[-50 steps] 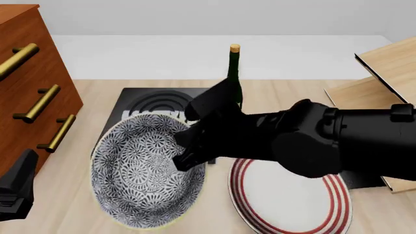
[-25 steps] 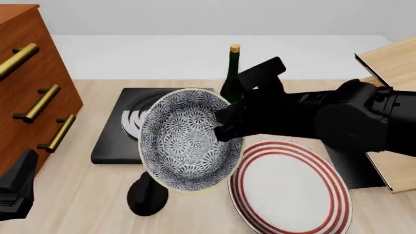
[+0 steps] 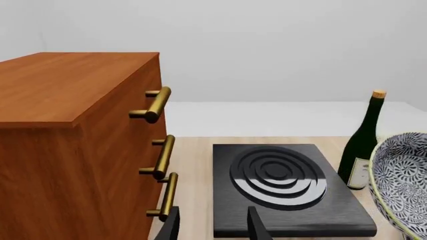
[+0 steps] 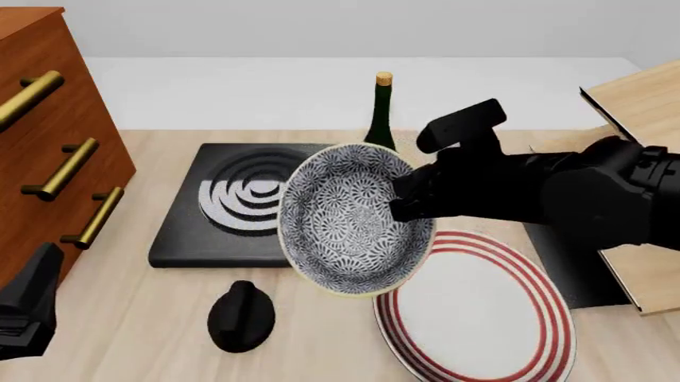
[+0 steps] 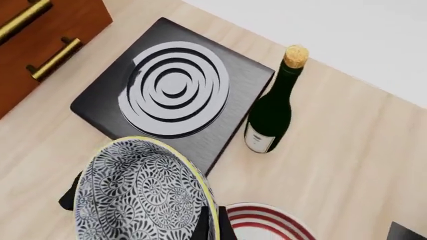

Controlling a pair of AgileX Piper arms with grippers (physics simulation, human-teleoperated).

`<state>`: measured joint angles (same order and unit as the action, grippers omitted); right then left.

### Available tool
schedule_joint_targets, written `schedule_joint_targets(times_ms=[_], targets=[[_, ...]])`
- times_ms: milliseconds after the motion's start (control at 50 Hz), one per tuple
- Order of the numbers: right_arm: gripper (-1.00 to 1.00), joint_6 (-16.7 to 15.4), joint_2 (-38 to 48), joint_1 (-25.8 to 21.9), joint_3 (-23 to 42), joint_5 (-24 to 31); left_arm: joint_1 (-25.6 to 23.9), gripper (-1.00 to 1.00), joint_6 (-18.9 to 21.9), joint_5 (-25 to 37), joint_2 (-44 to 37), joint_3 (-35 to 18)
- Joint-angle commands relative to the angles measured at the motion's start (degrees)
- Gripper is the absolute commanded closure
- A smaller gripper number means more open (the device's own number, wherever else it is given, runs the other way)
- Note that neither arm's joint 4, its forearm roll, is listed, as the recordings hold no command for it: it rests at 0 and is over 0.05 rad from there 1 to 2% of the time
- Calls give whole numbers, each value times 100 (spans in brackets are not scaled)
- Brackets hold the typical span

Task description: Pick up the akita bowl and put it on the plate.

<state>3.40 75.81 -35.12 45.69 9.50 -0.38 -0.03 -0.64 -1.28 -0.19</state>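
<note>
Blue-and-white patterned, the bowl (image 4: 354, 219) is held clear of the table, tilted steeply so that its opening faces the front camera and toward the left, with the cream rim forming an upright oval. In the front view it overlaps the stove's right edge and the plate's (image 4: 473, 310) upper-left rim; whether it touches the plate cannot be told. The right gripper (image 4: 409, 205) holds the bowl at its right-hand rim: the right wrist view shows dark fingers (image 5: 202, 227) closed narrowly on the rim, one on each side of the wall, with the bowl (image 5: 137, 192) extending away from them. Nothing is visible inside the bowl, and the plate's visible surface carries nothing; its red rings (image 5: 267, 220) show just beside the bowl's rim in the right wrist view. The stove (image 4: 239, 203) lies behind and left of the bowl, with the bottle (image 4: 381, 115) standing upright at its far right corner. A black knob-like object (image 4: 241, 316) rests on the table near the bowl's lower-left edge, in front of the stove. The left gripper (image 4: 27, 306) hangs low at the left, beside the drawer cabinet (image 4: 53, 135); its fingers (image 3: 255, 227) stand apart, holding nothing, in the left wrist view. A wooden board (image 4: 638, 119) sits at the far right.
</note>
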Motion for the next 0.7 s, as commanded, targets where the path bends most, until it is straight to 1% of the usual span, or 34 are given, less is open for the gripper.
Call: schedule_joint_targets(times_ms=[20, 420, 700], targets=[[100, -37, -18, 273, -185, -108, 0, -100, -1, -18, -17, 4], [100, -72, -54, 785, -503, -253, -2, -100, 1, 20, 19, 1], [100, -38, 29, 1100, -702, -420, -3, -100, 1, 5, 7, 2]])
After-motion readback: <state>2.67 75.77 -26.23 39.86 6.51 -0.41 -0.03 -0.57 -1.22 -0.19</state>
